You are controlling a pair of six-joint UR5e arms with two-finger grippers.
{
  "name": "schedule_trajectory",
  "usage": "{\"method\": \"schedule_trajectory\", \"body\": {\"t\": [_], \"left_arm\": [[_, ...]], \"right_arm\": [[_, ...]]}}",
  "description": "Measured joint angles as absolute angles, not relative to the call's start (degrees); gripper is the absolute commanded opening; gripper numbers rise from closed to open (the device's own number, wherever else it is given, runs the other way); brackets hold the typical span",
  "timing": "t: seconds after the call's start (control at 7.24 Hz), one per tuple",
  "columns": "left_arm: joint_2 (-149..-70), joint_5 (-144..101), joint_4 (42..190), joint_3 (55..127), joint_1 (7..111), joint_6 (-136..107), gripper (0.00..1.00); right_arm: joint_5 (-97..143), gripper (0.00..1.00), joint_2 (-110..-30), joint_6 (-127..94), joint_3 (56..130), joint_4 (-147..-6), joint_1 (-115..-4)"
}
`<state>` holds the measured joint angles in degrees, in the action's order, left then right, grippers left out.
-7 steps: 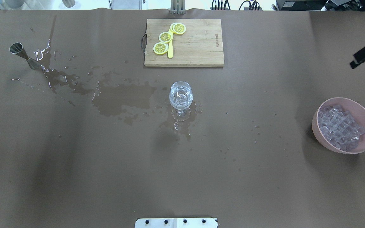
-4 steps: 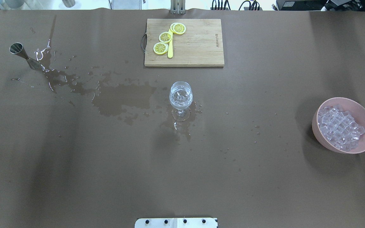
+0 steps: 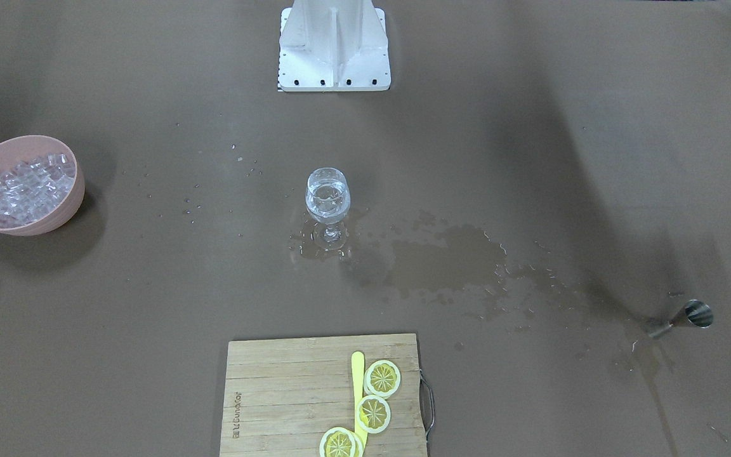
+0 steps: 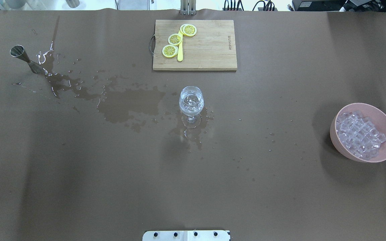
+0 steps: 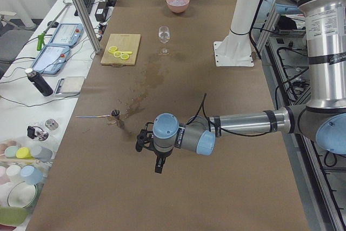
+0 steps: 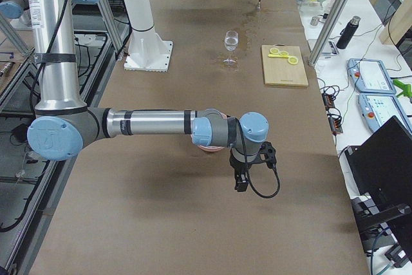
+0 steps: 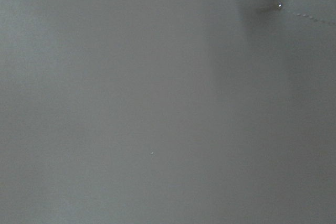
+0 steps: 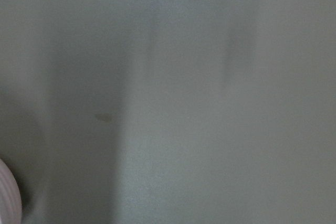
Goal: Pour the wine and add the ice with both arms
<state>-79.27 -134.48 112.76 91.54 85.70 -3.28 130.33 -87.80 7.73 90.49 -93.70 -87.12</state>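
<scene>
A clear wine glass (image 4: 191,100) stands upright mid-table with clear wine in its bowl; it also shows in the front view (image 3: 327,193). The ice (image 4: 359,134) is heaped in a pink bowl (image 4: 385,122) at the right. Both arms are outside the overhead view; a sliver of the left arm shows at the front view's right edge. My left gripper (image 5: 157,158) hangs over bare table beyond the jigger (image 5: 114,114), fingers pointing down. My right gripper (image 6: 239,181) hangs just beyond the bowl, which its arm mostly hides. Both grippers are open. Both look empty.
A steel jigger (image 4: 25,58) stands at the far left by dark wet stains (image 4: 126,103) spreading toward the glass. A wooden cutting board (image 4: 206,47) with lemon slices (image 4: 174,39) lies at the back centre. The white pedestal (image 3: 334,44) stands at the robot's edge.
The right gripper, seen at the right edge of the overhead view a second ago, has moved out of that view. The glass, bowl and jigger have not moved.
</scene>
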Motion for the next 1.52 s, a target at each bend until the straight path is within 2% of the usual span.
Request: {"method": "schedule_trajectory", "body": {"t": [0.55, 1.52], "left_arm": [[-84.07, -137.93, 103.27, 91.24, 87.22, -3.37, 0.99], [-84.71, -137.68, 102.48, 92.21, 91.13, -2.73, 0.98]], "right_arm": [[130.0, 1.0, -86.83, 7.34, 90.04, -94.17, -88.26], [130.66, 1.0, -86.5, 7.39, 90.85, -94.82, -90.79]]}}
